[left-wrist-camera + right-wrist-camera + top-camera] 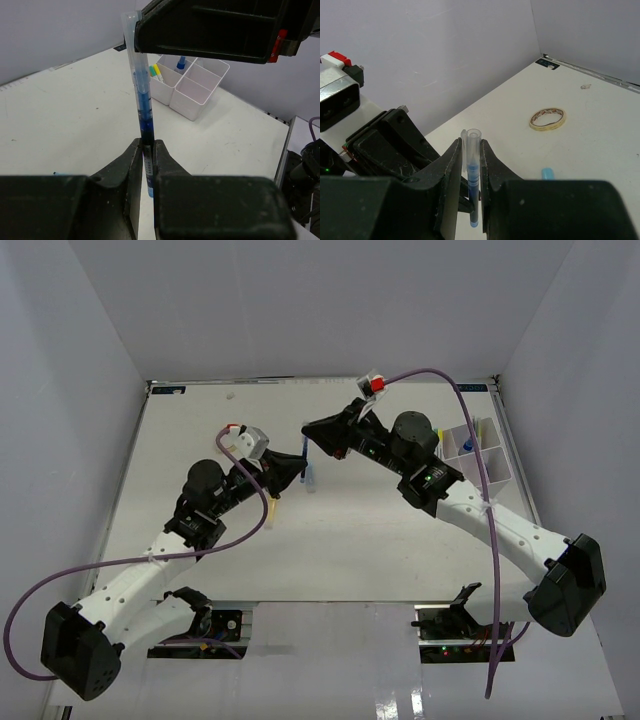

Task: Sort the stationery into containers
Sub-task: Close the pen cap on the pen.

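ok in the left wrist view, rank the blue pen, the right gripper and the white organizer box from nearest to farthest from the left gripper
1. blue pen: nearest, clamped in the left gripper at bottom centre.
2. right gripper: at the pen's far, clear-capped end, top of the view.
3. organizer box: farthest, beyond the pen and to the right.

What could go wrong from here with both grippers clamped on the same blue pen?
1. The left gripper and right gripper are both shut on the blue pen, one near each end. Mismatched arm motion before one lets go could bend it or pull it apart.
2. Once one releases, the pen is held near one end only. It may swing and catch the rim of the organizer box.
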